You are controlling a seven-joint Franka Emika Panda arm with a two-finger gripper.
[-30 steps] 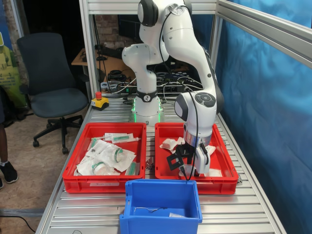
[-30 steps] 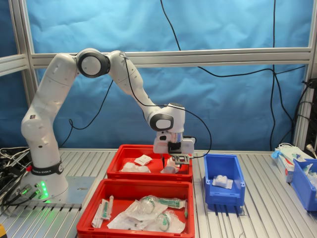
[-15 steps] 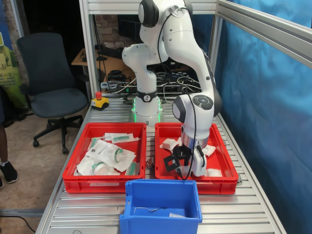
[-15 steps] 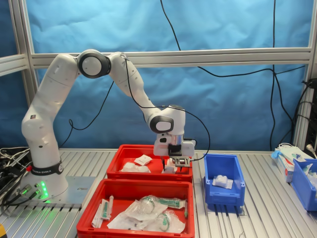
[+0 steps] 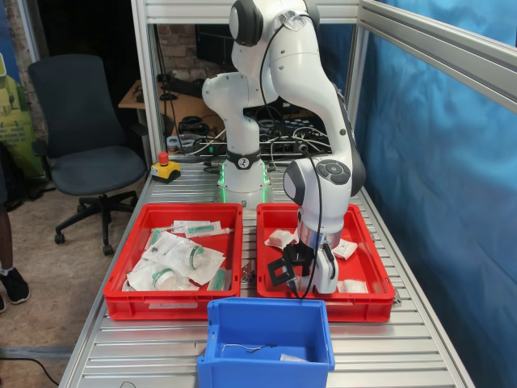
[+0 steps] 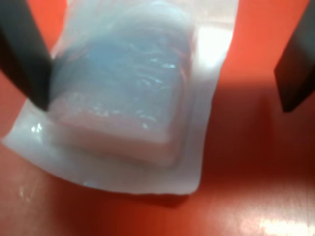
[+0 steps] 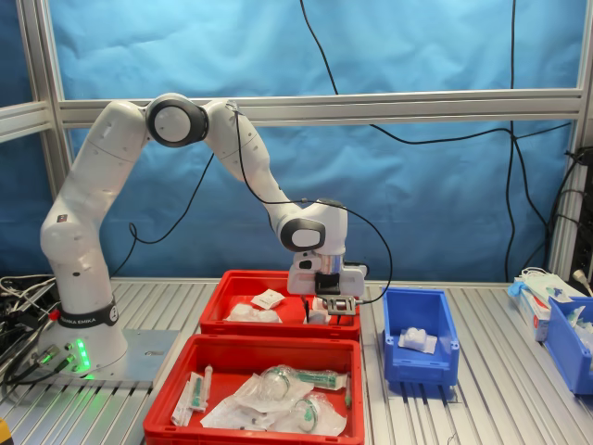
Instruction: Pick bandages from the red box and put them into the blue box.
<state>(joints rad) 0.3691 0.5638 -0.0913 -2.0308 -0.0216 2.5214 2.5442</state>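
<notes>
In the first exterior view, the white arm (image 5: 311, 97) reaches down from the upper middle of the frame into the red box (image 5: 376, 293) at centre right. The claw (image 5: 305, 284) sits low inside the box near its front wall, and its fingertips are hidden there, so this view does not show how wide it is. Loose bandages (image 5: 279, 238) lie further back in the box, with another at the right (image 5: 353, 285). The blue box (image 5: 266, 373) stands at the bottom centre, just in front of the two red crates, with a packet (image 5: 292, 356) on its floor. The other red crate (image 5: 129, 305) at centre left holds larger clear pouches.

In the wrist view, the two dark fingers (image 6: 24, 54) stand wide apart at the side edges, with one puffy white bandage (image 6: 123, 93) lying on the red floor between them. One finger is at or against the packet's edge; the other is well clear of it. The claw is open and grips nothing yet.

In the second exterior view, the claw (image 7: 324, 313) is down in the far red box (image 7: 278, 327) at the centre. The blue box (image 7: 422, 366) is just to its right, with a white packet (image 7: 415, 338) inside.

So some is already delivered. This pick is only at the reaching stage, and several packets remain.
</notes>
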